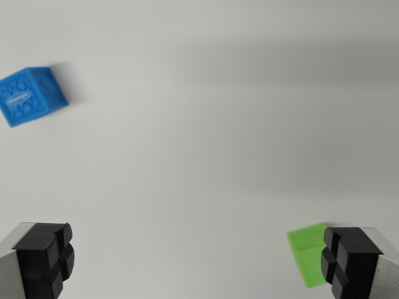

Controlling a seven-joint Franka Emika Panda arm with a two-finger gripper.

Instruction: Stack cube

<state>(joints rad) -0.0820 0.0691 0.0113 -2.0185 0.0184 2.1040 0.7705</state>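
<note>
Nearest to us, at the bottom of the frame, the gripper (pixel 196 265) hangs with its jaws spread wide apart and nothing between them; one black pad (pixel 45 258) sits at the lower left, the other at the lower right. Just behind the lower-right pad, partly hidden by it, lies the green cube (pixel 307 252) on the pale tabletop (pixel 206 156). Farther off, in the upper left of the frame, rests the blue cube (pixel 30 95), turned at an angle, with raised studs on its top. We judge both cubes small, light, rigid plastic with smooth, somewhat slippery sides, best pinched across two opposite flat faces. Nothing else stands on the tabletop between the cubes. The green cube lies outside the jaw gap, so we would need to recentre first.
</note>
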